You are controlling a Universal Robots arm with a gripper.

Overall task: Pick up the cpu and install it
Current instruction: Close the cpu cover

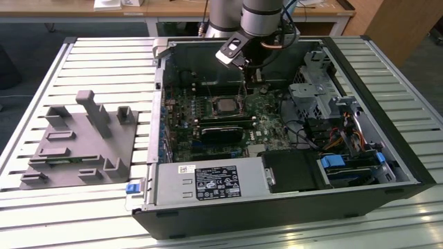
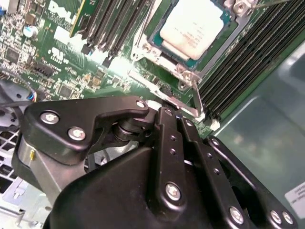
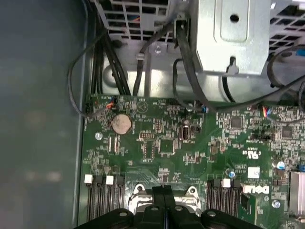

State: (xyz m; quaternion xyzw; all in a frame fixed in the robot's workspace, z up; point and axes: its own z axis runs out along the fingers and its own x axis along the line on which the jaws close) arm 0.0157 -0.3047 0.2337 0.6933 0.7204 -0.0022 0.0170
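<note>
The cpu (image 1: 225, 105), a small square chip with a silvery lid, lies flat in the motherboard socket inside the open computer case (image 1: 387, 150). The second wrist view shows the cpu (image 2: 193, 26) framed by the socket's metal bracket. My gripper (image 1: 250, 83) hangs over the board just behind the socket, toward the exterior view's right of the chip. Its black fingers (image 2: 167, 124) are pressed together with nothing between them, tips close to the thin metal socket lever (image 2: 195, 98). In the first wrist view the shut gripper (image 3: 164, 192) sits above the socket frame.
A grey fixture block (image 1: 76, 140) with upright holders stands on the slatted table at the exterior view's left. Inside the case are a black block (image 1: 221, 134) in front of the socket, the power supply (image 1: 207, 181), a metal drive cage (image 1: 318, 98) and loose cables (image 3: 186, 52).
</note>
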